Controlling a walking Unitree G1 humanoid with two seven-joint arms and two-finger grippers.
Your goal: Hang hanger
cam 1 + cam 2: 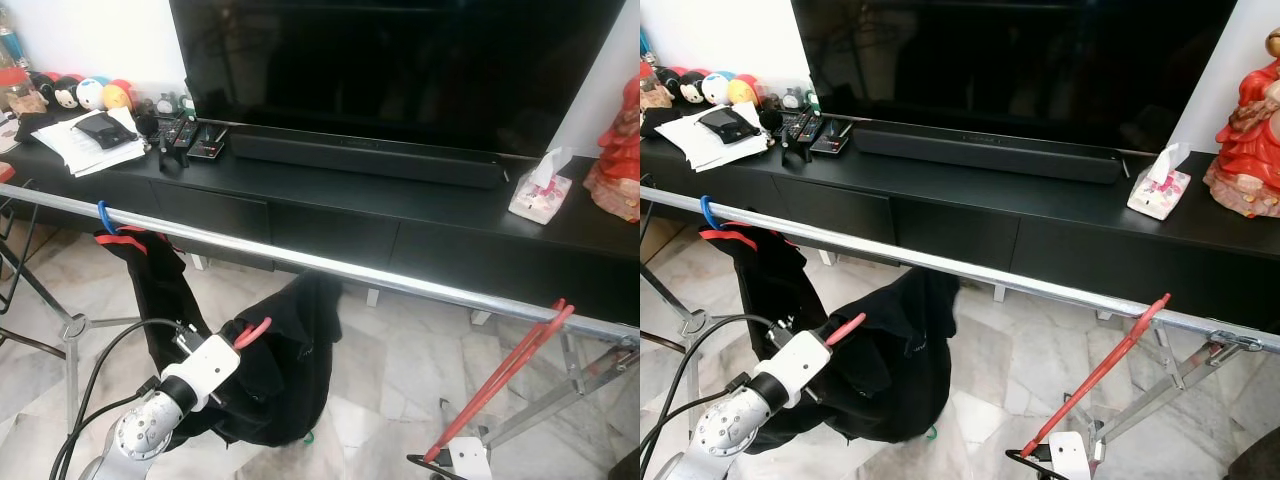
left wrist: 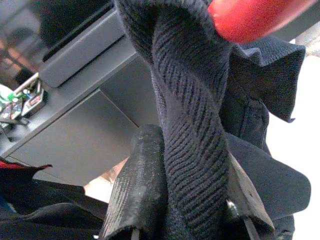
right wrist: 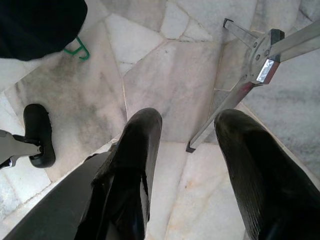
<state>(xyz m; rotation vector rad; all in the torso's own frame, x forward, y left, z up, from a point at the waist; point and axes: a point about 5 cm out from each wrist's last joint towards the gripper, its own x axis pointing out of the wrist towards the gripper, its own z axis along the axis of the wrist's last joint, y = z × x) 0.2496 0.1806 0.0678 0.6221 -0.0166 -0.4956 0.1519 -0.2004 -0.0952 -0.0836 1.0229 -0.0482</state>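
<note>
A silver rail [image 1: 330, 266] crosses the scene in front of the TV cabinet. My left gripper [image 1: 238, 348], low at the left and below the rail, is shut on a black garment [image 1: 290, 370]. The red hanger hook [image 1: 255, 331] sticks out of that garment just above the wrist. In the left wrist view, ribbed black cloth [image 2: 190, 125] is pinched between the fingers under the red hanger [image 2: 250, 17]. Another dark garment [image 1: 150, 275] hangs on the rail at the left by a blue hook [image 1: 104, 215]. My right gripper [image 3: 190, 122] is open over the marble floor, holding nothing.
A bare red hanger [image 1: 500, 380] leans against the rail's right end. The rack's metal legs [image 1: 575, 385] spread on the floor at both ends. Behind the rail, a black cabinet [image 1: 330, 225] carries a TV [image 1: 400, 60], tissue box [image 1: 540, 190], remotes [image 1: 185, 138] and papers [image 1: 95, 140].
</note>
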